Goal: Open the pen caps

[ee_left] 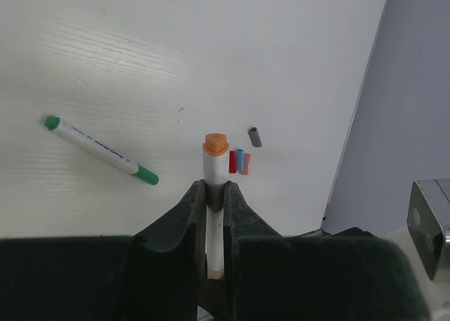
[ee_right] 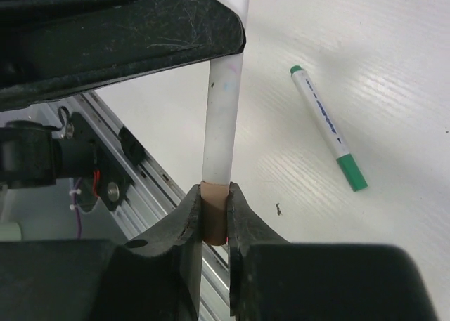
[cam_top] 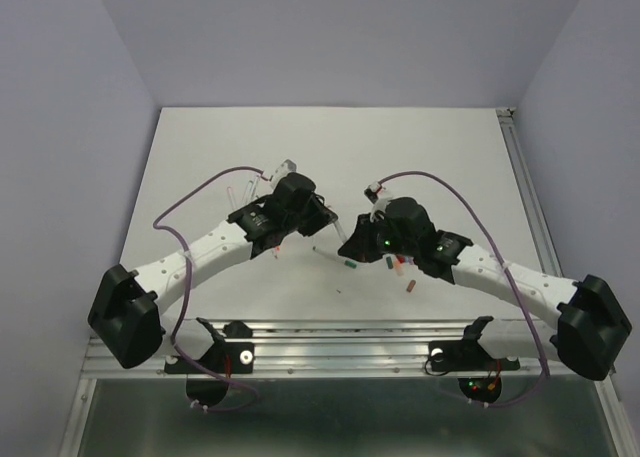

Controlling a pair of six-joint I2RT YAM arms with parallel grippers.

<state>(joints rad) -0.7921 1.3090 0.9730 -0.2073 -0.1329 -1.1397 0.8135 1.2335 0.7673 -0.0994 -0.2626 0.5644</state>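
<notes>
Centre frame: the left gripper pinches the pen; the right gripper pinches its cap. Pull off-axis and you risk the cap slipping free or the pen twisting loose.

Robot lab cell: white table, aluminium rail frame, plain lilac walls.

Green pen and loose caps litter the table.
</notes>
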